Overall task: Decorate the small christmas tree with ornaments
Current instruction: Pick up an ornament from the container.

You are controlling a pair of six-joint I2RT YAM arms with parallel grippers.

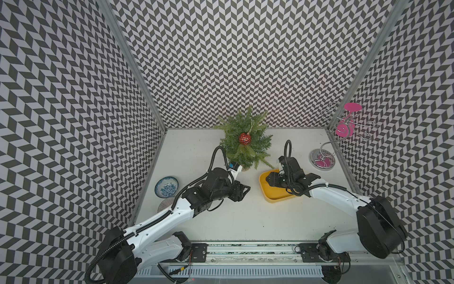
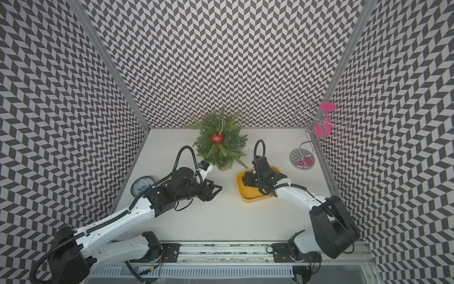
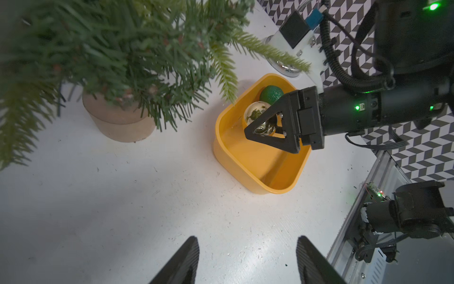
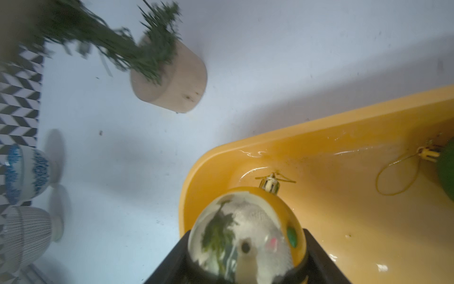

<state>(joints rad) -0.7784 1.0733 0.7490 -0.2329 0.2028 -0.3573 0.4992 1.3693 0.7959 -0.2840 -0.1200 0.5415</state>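
While your right gripper [image 3: 264, 123] reaches into the yellow tray [image 3: 235, 157], its jaws are closed around the gold bauble [image 4: 245, 233], which sits between them. The green bauble [image 3: 271, 94] lies just beside it in the same tray. Your left gripper [image 3: 248, 260] hovers empty, jaws apart, over the table [image 1: 245, 221] near the small christmas tree [image 1: 245, 150], where the red bauble [image 1: 244, 138] hangs.

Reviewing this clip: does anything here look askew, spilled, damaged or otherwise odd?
Nothing stands out. The small christmas tree stands upright with the red bauble hanging on it. The green bauble lies in the yellow tray, and the right gripper is shut on the gold bauble there. No spill or damage shows.
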